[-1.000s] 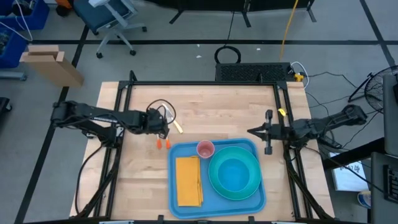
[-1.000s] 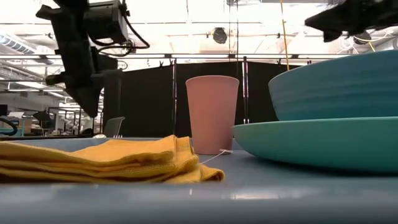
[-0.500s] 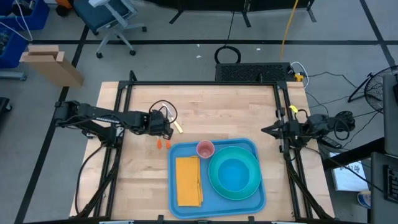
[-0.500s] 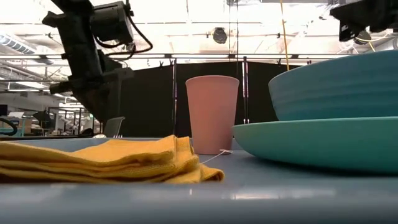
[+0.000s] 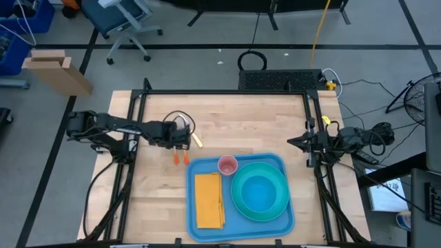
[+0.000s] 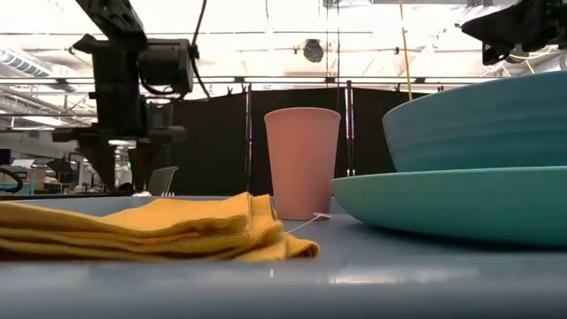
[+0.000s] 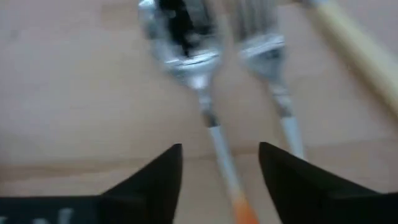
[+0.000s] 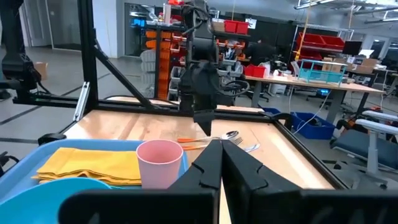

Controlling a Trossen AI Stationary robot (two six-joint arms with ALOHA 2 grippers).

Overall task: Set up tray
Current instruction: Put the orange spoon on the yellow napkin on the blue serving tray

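The blue tray (image 5: 201, 169) lies at the table's near middle. On it are a folded yellow napkin (image 5: 209, 200), a pink cup (image 5: 227, 165) and a teal bowl (image 5: 260, 189) on a teal plate (image 6: 461, 199). A spoon (image 7: 186, 53) and a fork (image 7: 270, 59) with orange handles (image 5: 180, 159) lie on the bare wood to the left of the tray. My left gripper (image 7: 221, 155) points down just above them, open, one finger on either side of the spoon's handle (image 7: 217, 140). My right gripper (image 8: 221, 152) is shut with nothing in it, at the table's right edge (image 5: 291, 142).
A pale yellow-handled utensil (image 7: 354, 43) lies on the wood beside the fork. Bare wood spreads across the table's far half (image 5: 234, 114). Black frame rails (image 5: 138, 110) run along the table's sides.
My left gripper has swung from a slant to pointing straight down over the spoon and fork. My right arm has drawn back toward the table's right edge. The things on the tray have not moved.
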